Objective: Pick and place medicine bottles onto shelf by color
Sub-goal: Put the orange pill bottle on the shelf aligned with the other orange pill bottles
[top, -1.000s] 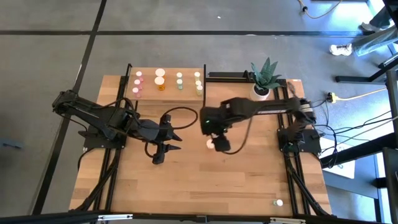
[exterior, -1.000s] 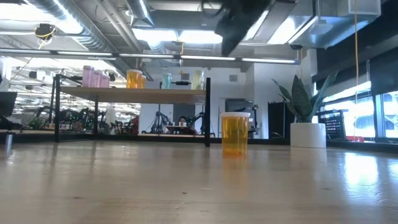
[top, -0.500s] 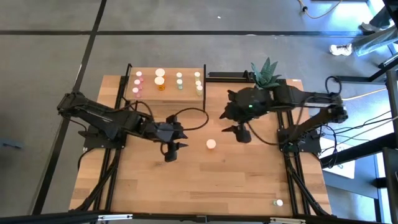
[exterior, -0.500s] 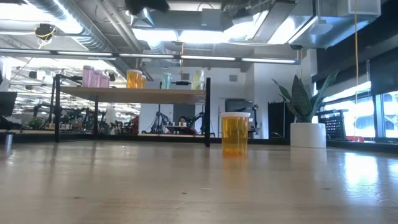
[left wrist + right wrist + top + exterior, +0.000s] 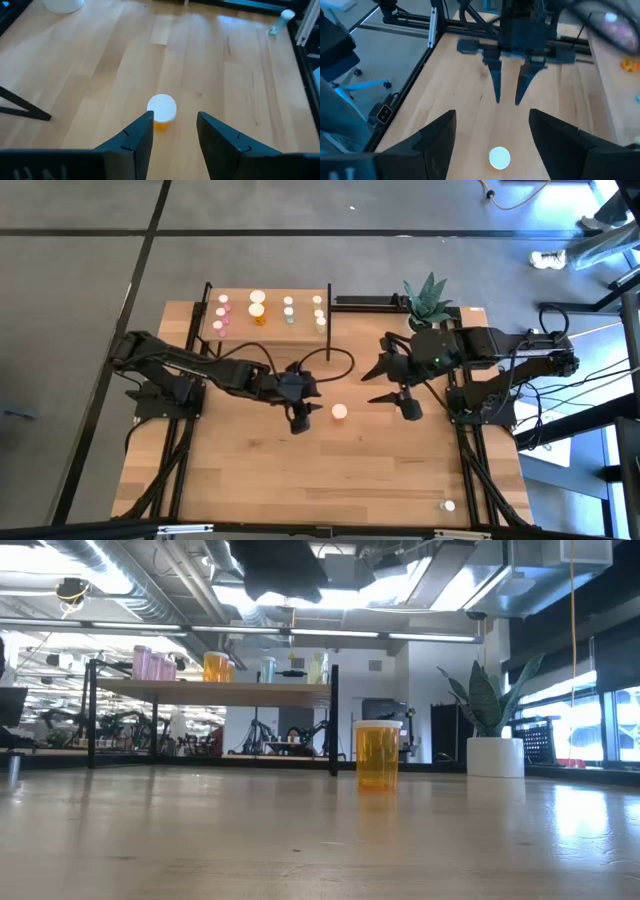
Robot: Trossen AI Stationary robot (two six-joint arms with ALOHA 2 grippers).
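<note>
- Your left gripper (image 5: 318,411) hangs above the middle of the surface (image 5: 300,480), just left of the lone orange bottle (image 5: 340,412), its fingers (image 5: 137,135) spread and not touching it.
- From your left wrist view, that orange bottle (image 5: 161,111) stands upright on its own, its white cap just beyond the gap between the two fingers.
- Your right gripper (image 5: 385,384) hovers to the right of the same bottle, apart from it, fingers spread wide with nothing between them.
- The shelf (image 5: 266,328) sits at the far edge of the surface, left of the potted plant (image 5: 426,305).
- On the shelf you already have pink bottles (image 5: 221,315) at the left end, then two orange ones (image 5: 257,313), green ones (image 5: 288,311) and yellowish ones (image 5: 319,313) at the right end.
</note>
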